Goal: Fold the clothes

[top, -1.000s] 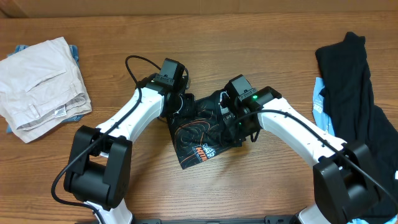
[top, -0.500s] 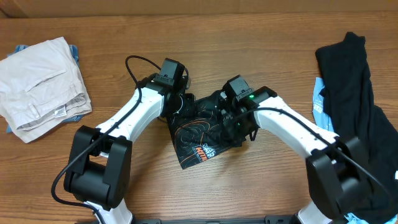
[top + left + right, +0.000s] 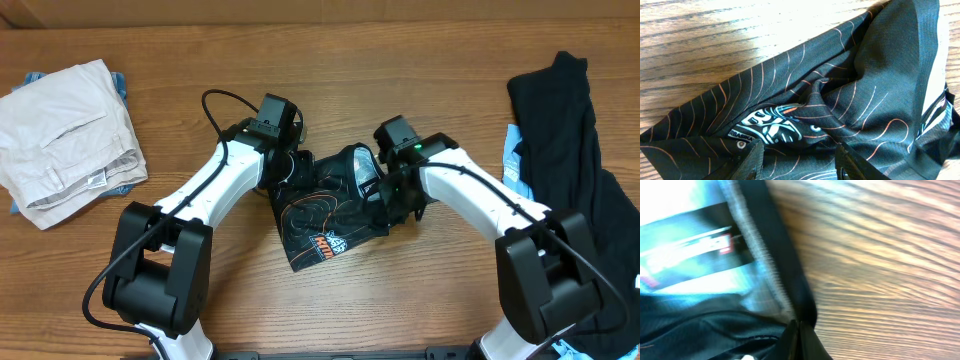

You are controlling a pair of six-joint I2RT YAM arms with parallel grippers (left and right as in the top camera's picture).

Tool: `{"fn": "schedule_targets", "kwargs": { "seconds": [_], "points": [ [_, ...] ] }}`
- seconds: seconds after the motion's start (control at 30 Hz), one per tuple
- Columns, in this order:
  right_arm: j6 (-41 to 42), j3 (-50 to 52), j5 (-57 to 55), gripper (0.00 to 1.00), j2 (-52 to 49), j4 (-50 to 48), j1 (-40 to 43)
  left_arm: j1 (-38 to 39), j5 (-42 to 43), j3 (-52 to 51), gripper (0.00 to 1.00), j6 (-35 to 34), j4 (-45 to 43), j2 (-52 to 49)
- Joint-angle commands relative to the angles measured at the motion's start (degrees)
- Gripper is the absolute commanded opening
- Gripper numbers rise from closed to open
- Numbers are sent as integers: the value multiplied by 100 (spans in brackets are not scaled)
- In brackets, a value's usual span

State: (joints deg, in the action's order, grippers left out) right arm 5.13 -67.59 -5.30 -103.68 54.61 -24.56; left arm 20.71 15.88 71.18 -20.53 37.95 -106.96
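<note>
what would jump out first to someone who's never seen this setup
A crumpled black jersey with orange contour lines lies in the middle of the wooden table. The right gripper is shut on its hem, and the left gripper stands open over the cloth. Folded off-white trousers sit at the far left, and a loose black garment is draped along the right edge.

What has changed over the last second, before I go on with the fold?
The right gripper slid a little to the right and shut on the jersey edge. The left gripper stayed over the jersey, jaws apart; trousers and black garment unmoved.
</note>
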Motion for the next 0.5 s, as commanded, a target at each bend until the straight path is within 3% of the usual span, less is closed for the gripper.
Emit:
{"fn": "schedule_targets", "kwargs": {
  "seconds": [0.0,0.17,0.23,0.47],
  "points": [
    [195,-46,-249,4,153,-22,42,44,24,-11,50,127,15,-61],
    [240,-46,-129,13,155,-76,42,46,24,-11,49,127,42,-61],
    [243,-46,-37,21,155,-92,42,46,24,-11,50,127,44,-61],
    [542,-293,452,25,627,35,42,44,26,-9,52,205,-179,-61]
  ]
}}
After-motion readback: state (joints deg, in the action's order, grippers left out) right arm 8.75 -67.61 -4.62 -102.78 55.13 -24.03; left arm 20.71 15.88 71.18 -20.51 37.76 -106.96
